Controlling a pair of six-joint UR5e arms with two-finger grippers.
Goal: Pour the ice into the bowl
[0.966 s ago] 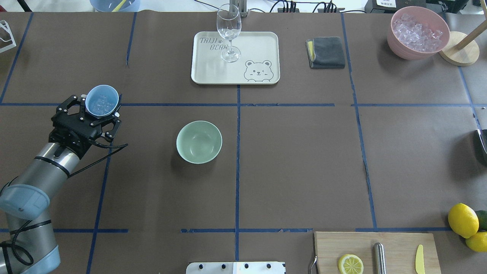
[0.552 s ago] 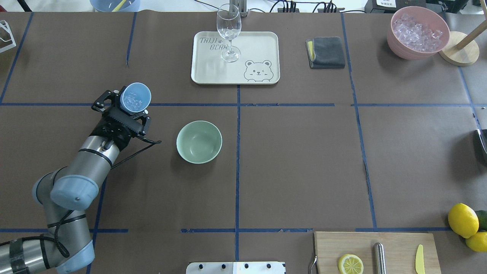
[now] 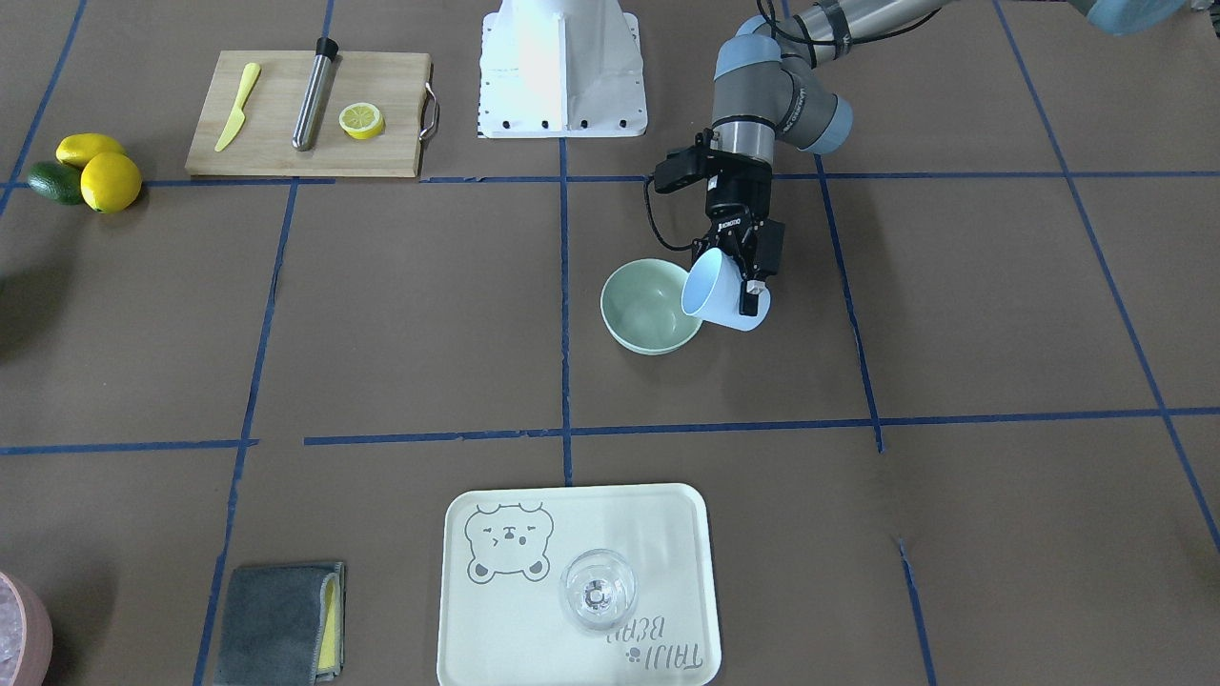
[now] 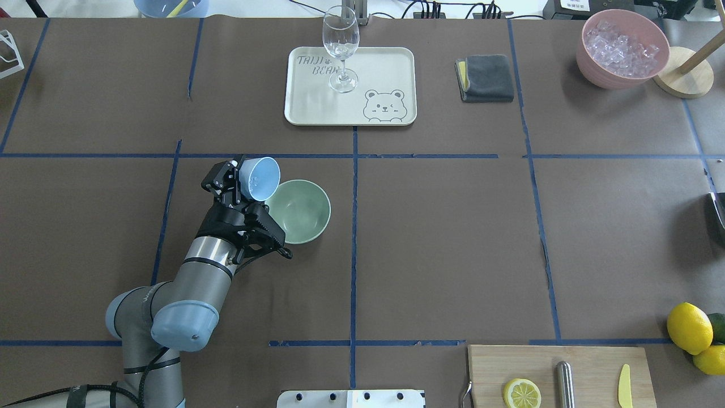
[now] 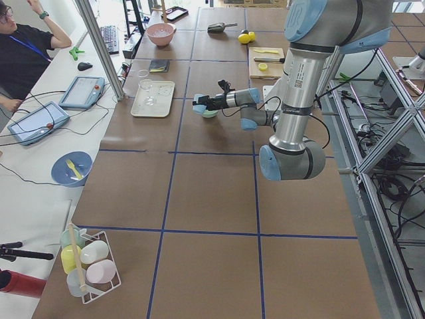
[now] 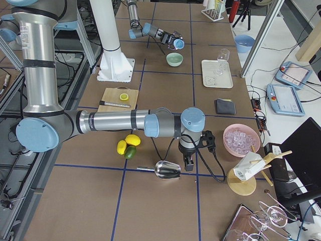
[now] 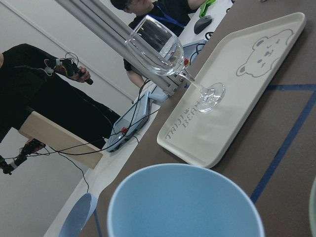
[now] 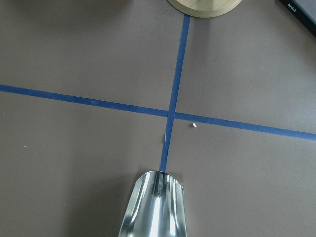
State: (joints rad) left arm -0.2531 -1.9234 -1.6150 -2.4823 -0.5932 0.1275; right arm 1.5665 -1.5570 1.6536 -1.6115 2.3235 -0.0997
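Note:
My left gripper (image 4: 244,190) is shut on a light blue cup (image 4: 259,178), tipped on its side with the mouth toward the bowl (image 4: 303,212). Small clear cubes of ice (image 4: 256,181) glint inside the cup. The pale mint-green bowl (image 3: 648,307) looks empty; the cup (image 3: 717,297) hangs over its rim, held by the left gripper (image 3: 734,276). The left wrist view shows the cup's blue rim (image 7: 182,202). My right gripper (image 6: 193,153) hangs far off over a metal scoop (image 6: 168,170); I cannot tell whether it is open or shut.
A cream tray (image 4: 306,110) with a wine glass (image 4: 341,48) lies beyond the bowl. A grey cloth (image 4: 486,78) and a pink container of ice (image 4: 622,48) sit far right. Near right are a cutting board (image 4: 589,368) and lemons (image 4: 690,327).
The left arm has carried the cup right, from the table's left side to the bowl's edge, and tipped it from upright toward the bowl.

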